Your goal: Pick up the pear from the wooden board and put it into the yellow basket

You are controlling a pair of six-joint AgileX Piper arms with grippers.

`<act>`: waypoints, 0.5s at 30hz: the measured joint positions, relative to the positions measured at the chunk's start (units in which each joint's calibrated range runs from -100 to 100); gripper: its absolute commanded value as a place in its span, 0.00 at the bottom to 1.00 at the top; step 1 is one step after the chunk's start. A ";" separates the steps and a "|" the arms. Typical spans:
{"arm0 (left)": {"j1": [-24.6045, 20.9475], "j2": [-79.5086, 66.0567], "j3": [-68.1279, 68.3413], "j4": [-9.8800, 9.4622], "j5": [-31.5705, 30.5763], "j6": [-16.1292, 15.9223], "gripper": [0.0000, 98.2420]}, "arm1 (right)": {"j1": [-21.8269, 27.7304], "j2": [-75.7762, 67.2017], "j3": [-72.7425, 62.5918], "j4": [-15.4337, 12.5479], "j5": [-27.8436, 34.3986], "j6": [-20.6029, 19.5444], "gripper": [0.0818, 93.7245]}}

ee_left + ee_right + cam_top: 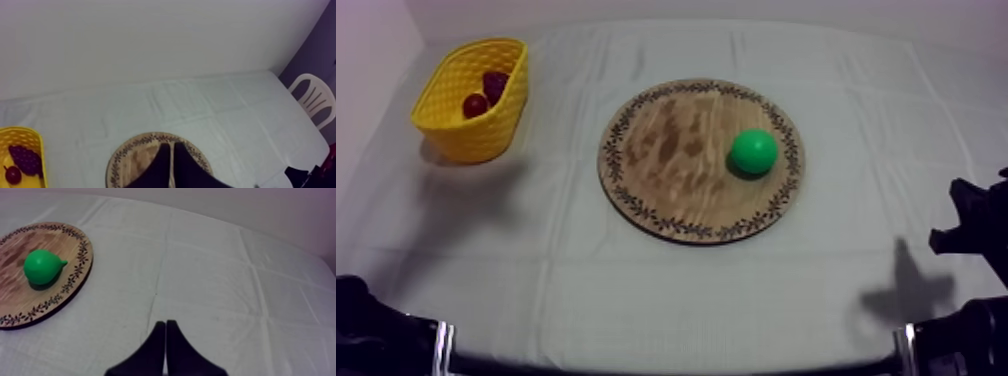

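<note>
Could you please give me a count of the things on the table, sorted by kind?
Wooden board: 1
Yellow basket: 1
Pear: 1
Bunch of grapes: 1
Small red fruit: 1
Total: 5

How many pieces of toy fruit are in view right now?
3: the pear is on the wooden board; the bunch of grapes and the small red fruit are in the yellow basket. The basket's wall may hide more.
</note>
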 measured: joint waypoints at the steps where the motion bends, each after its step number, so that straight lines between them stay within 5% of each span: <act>1: 0.53 1.22 -0.88 -0.33 0.50 0.52 0.00 | 0.00 0.00 0.00 0.00 0.00 0.00 0.00; 8: 4.44 9.26 -3.08 -3.23 3.45 5.46 0.00 | 0.00 0.00 0.00 0.00 0.00 0.00 0.00; 15: 6.19 19.18 -10.88 -2.98 10.62 10.13 0.00 | 0.00 0.00 0.00 0.00 0.00 0.00 0.00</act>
